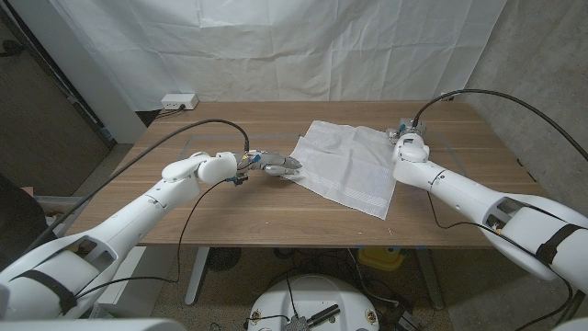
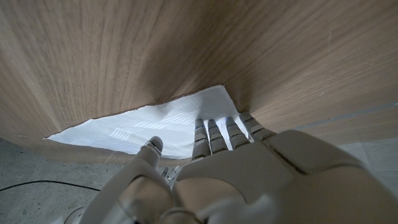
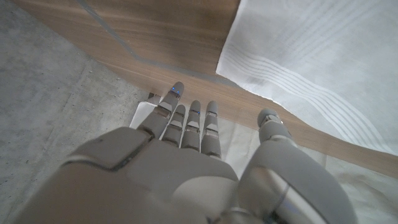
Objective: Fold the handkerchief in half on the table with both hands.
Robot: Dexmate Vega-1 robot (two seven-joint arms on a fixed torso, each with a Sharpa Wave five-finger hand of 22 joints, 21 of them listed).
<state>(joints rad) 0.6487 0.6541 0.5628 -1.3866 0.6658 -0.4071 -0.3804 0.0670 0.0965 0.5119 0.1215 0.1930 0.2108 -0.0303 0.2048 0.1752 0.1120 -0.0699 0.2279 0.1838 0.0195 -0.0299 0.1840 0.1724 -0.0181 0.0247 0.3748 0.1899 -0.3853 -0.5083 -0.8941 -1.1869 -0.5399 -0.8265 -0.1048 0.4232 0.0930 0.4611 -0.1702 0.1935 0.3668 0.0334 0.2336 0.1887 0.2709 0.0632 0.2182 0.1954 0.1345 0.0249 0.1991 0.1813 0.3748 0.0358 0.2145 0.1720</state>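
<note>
**Both hands at the edges of the white handkerchief**

In the head view, the white handkerchief (image 1: 344, 165) lay spread on the wooden table (image 1: 230, 216), turned like a diamond, with one corner pointing to the near edge of the table. The left hand (image 1: 271, 165) was at the handkerchief's left corner, and its fingertips reached that corner. From this view I could not tell if the fingers were pressing the cloth or only touching it. The right hand (image 1: 410, 140) stood just beside the handkerchief's right edge, near its far right corner. At the far left corner of the table, a white power strip (image 1: 179, 100) lay in front of a white curtain (image 1: 303, 46).

In the left wrist view, the left hand (image 2: 249, 168) had its long fingers (image 2: 214, 134) straight and close together, with their tips on the pointed corner of the handkerchief (image 2: 161, 124). The thumb (image 2: 151, 149) was apart from them, over the same corner. It held nothing between thumb and fingers.

In the right wrist view, the right hand (image 3: 186, 168) was spread, with fingers (image 3: 189, 124) stretched and the thumb (image 3: 270, 124) well apart. A striped border of the handkerchief (image 3: 311, 62) lay just beside the fingertips, not touching them. The hand gripped nothing.
</note>
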